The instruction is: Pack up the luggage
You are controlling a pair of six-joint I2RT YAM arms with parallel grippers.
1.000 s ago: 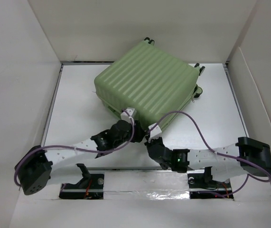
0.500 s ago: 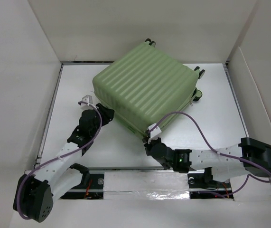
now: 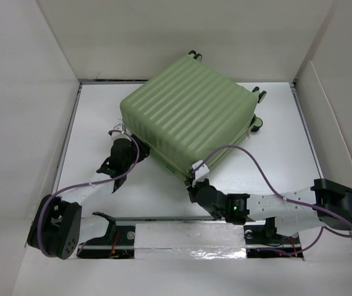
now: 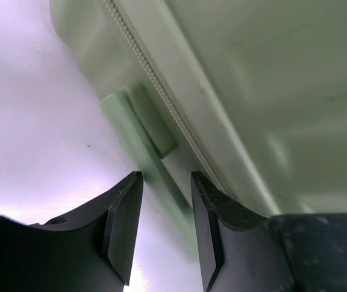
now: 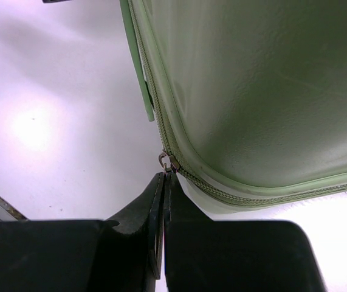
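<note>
The luggage is a light-green ribbed suitcase lying flat and closed at the back middle of the table. My left gripper is at its left front side. In the left wrist view this gripper is open, with the suitcase's green side handle running between the fingers beside the shell. My right gripper is at the suitcase's near corner. In the right wrist view it is shut on the small metal zipper pull on the zipper seam of the shell.
White walls box in the white table on three sides. The suitcase's wheels stick out at its right side and back. Purple cables loop over both arms. A metal strip runs along the near edge.
My left arm has swung left from beside the right gripper at the suitcase's near corner to its left front side. The right gripper has stayed at the near corner, shut.
</note>
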